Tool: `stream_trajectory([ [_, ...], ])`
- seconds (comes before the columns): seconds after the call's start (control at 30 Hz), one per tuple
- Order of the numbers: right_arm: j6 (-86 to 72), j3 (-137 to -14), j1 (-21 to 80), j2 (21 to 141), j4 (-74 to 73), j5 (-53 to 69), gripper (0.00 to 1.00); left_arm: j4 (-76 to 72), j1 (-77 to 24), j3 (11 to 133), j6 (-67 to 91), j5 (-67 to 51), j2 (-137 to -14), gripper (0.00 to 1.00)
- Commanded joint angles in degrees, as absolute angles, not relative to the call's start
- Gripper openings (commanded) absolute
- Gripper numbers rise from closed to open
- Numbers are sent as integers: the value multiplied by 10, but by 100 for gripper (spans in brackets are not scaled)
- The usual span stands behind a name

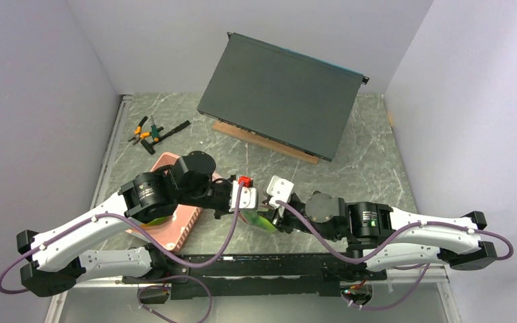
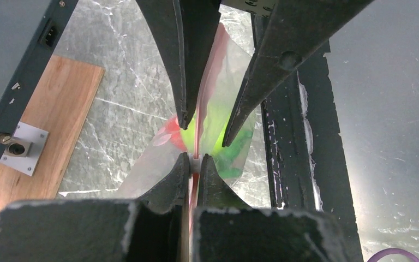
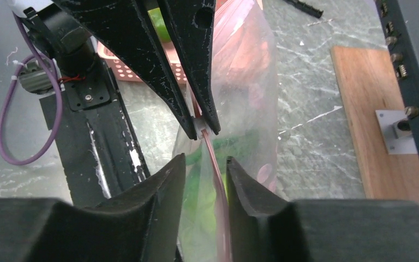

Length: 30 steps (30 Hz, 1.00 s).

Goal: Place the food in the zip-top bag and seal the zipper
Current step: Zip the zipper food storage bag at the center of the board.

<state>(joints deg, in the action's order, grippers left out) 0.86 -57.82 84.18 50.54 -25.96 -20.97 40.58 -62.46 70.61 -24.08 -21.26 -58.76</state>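
My left claw (image 2: 195, 158) pinches the zipper (image 2: 210, 71). My right claw (image 3: 202, 161) straddles it, jaws apart. The zip-top bag (image 3: 251, 82) hangs in mid-air above the worktop with green food (image 2: 218, 123) inside. The pink basket (image 1: 185, 225) crowds the left; room runs back to the wooden board (image 1: 256, 138).

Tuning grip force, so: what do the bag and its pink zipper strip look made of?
The zip-top bag: thin clear plastic film, glossy and creased; green and red show through it. The zipper: pale pink plastic strip, seemingly stiffer, since it runs straight.
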Motion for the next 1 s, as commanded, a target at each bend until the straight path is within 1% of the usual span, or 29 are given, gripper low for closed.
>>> stream_trajectory([
  [0.0, 28, -611, 841, 512, -264, -216, 27, 391, -629, 723, -236, -205, -577, 0],
  [0.03, 30, -612, 841, 514, -264, -215, 23, 390, -628, 722, -237, -204, -576, 0],
  [0.1, 34, -615, 841, 521, -266, -219, 21, 389, -628, 719, -238, -201, -575, 0],
  [0.13, 35, -616, 841, 524, -269, -222, 18, 388, -628, 719, -239, -201, -574, 0],
  [0.17, 37, -616, 840, 526, -270, -226, 13, 387, -628, 717, -239, -200, -574, 0],
  [0.23, 38, -619, 840, 531, -273, -243, 0, 387, -629, 716, -241, -196, -573, 0],
  [0.37, 32, -608, 841, 529, -274, -292, 0, 396, -629, 709, -255, -173, -567, 0],
  [0.47, 45, -596, 842, 502, -278, -259, 0, 401, -619, 697, -276, -155, -551, 0],
  [0.6, 50, -546, 842, 438, -233, -305, 0, 417, -576, 693, -294, -170, -527, 0],
  [0.67, 52, -530, 841, 414, -225, -333, 0, 424, -561, 685, -307, -155, -512, 0],
  [0.77, 53, -522, 842, 392, -222, -348, 0, 426, -536, 666, -318, -140, -487, 0],
  [0.97, 65, -524, 842, 363, -245, -365, 0, 435, -471, 623, -337, -147, -440, 0],
])
